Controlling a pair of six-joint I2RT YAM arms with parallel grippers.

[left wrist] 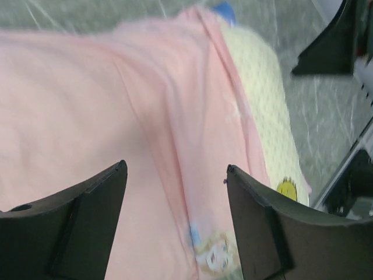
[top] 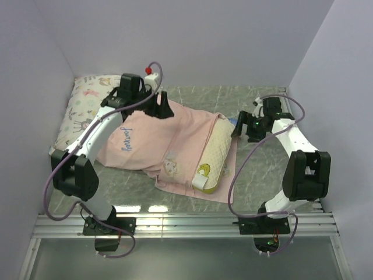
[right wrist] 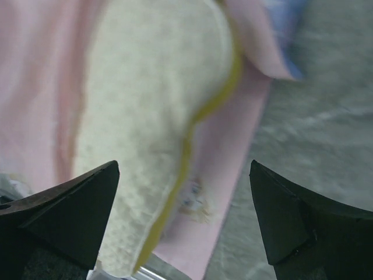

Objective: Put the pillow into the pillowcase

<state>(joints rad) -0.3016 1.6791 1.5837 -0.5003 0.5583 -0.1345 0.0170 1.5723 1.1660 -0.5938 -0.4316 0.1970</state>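
Marbled tabletop: pillow centre-right, mostly inside pink pillowcase, right edge exposed; left gripper, jaws apart, empty, over the case's far side; right gripper, wide apart, empty, beside pillow. Insertion judged nearly done; next, grip the hem, draw it over.

1. My left arm, frame left: white links, black joints, lilac cable.
2. My right arm, frame right, matches, plus green lights.
3. My left gripper has black wedge fingers.

Purple script on the pillowcase reads "Journey".
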